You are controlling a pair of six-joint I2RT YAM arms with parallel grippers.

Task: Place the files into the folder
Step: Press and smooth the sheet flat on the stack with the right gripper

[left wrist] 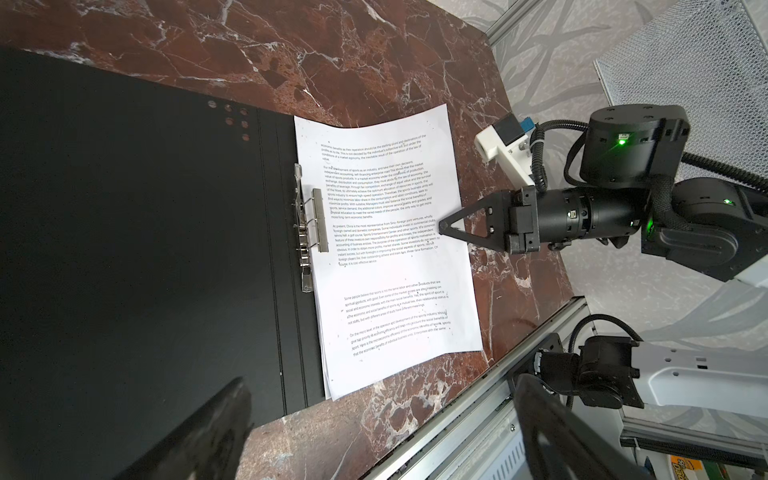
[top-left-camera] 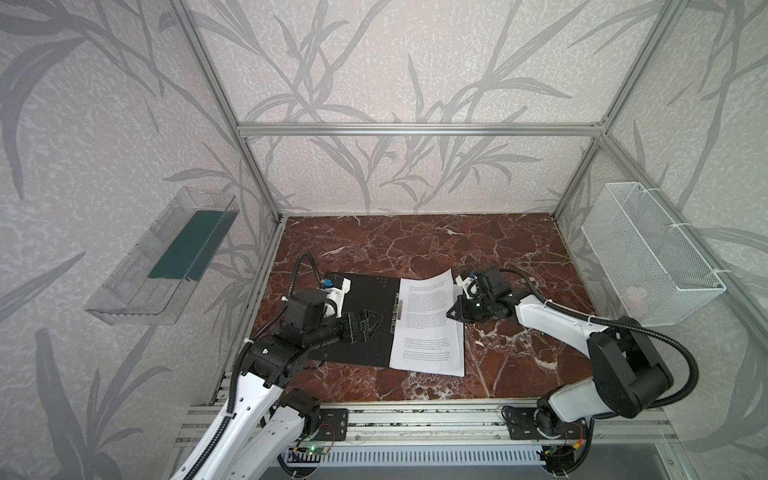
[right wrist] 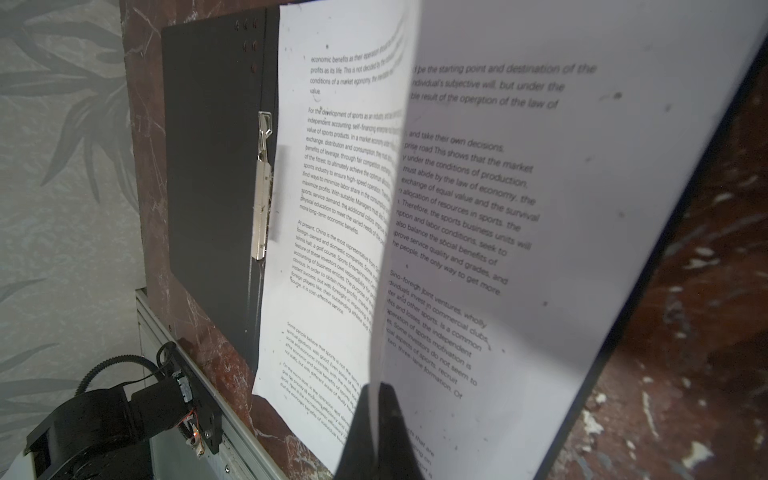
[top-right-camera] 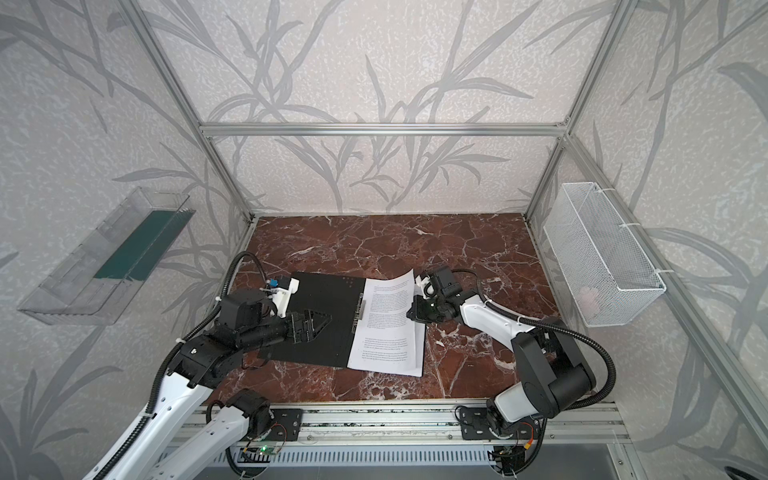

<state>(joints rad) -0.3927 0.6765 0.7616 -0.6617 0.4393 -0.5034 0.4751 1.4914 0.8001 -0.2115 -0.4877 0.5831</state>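
The folder lies open on the marble table, black inside up, with its metal spine clip in the middle. The files, white printed sheets, lie stacked on its right half. My right gripper is shut on the right edge of the top sheet, which bows up off the stack. My left gripper hovers open over the black left flap, holding nothing.
A clear plastic tray with a green insert hangs on the left wall. A white wire basket hangs on the right wall. An aluminium rail runs along the table's front edge. Bare marble stretches behind the folder.
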